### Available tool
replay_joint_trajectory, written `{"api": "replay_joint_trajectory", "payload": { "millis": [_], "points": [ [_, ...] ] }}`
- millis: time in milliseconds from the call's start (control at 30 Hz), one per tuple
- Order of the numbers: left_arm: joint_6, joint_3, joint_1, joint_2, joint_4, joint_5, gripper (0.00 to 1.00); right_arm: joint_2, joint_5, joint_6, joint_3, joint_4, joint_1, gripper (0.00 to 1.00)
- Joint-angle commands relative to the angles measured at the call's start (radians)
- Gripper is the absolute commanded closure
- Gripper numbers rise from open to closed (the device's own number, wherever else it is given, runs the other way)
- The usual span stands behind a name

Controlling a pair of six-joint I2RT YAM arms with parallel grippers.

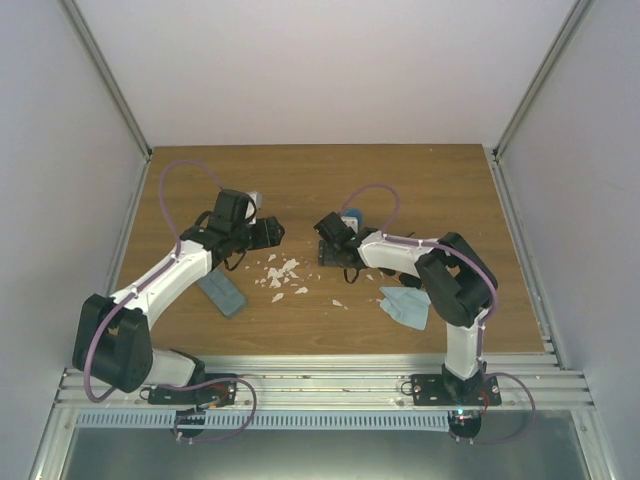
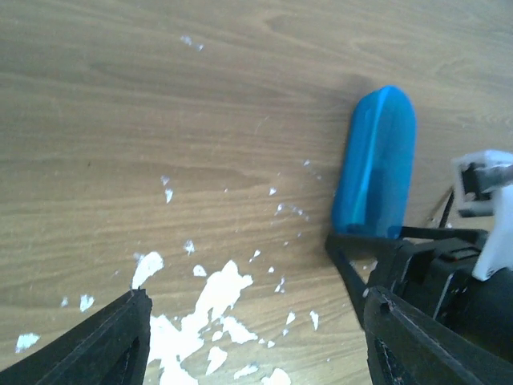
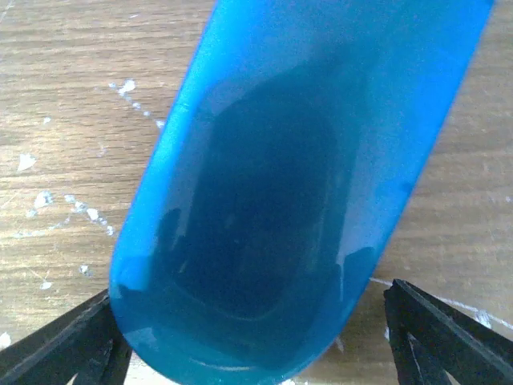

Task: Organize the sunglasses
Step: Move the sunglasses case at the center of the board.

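Observation:
A pair of sunglasses shows partly hidden beneath my right forearm in the top view. A bright blue oval case (image 1: 352, 215) lies on the wooden table right of centre. In the right wrist view the case (image 3: 304, 160) fills the frame, and a dark shape shows through its translucent shell. My right gripper (image 3: 256, 345) is open, with the near end of the case between its fingers. My right gripper (image 1: 332, 235) sits just in front of the case in the top view. My left gripper (image 2: 260, 345) is open and empty over white flecks. The blue case (image 2: 375, 164) lies ahead and right of my left gripper (image 1: 266, 232).
A grey-blue rectangular case (image 1: 221, 293) lies beside the left forearm. A pale blue cloth (image 1: 406, 306) lies beside the right arm. White flecks (image 1: 280, 272) are scattered between the arms. Thin dark loops (image 1: 236, 263) show under the left wrist; I cannot tell what they are.

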Motion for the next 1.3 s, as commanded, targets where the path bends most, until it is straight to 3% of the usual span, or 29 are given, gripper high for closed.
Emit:
{"api": "replay_joint_trajectory", "payload": {
  "millis": [0,133,300,700,1133,1267],
  "points": [
    [-0.014,-0.053,0.010,-0.039,0.058,0.008,0.28,0.036,0.121,0.100,0.033,-0.083,0.010,0.18],
    [-0.004,-0.062,0.012,-0.040,0.049,0.011,0.28,0.064,0.156,0.115,0.062,-0.099,0.007,0.27],
    [0.004,-0.078,0.014,-0.045,0.060,0.031,0.27,0.098,0.177,0.087,0.102,-0.109,-0.025,0.29],
    [0.006,-0.048,0.018,0.034,0.073,0.038,0.27,0.144,0.080,-0.172,0.141,0.030,-0.203,0.44],
    [-0.001,-0.009,0.037,0.083,0.053,0.007,0.27,0.267,0.016,-0.409,0.272,0.082,-0.391,0.46],
    [-0.009,-0.013,0.068,0.067,0.042,-0.002,0.27,0.241,-0.012,-0.449,0.281,0.083,-0.395,0.38]
  ]
}}
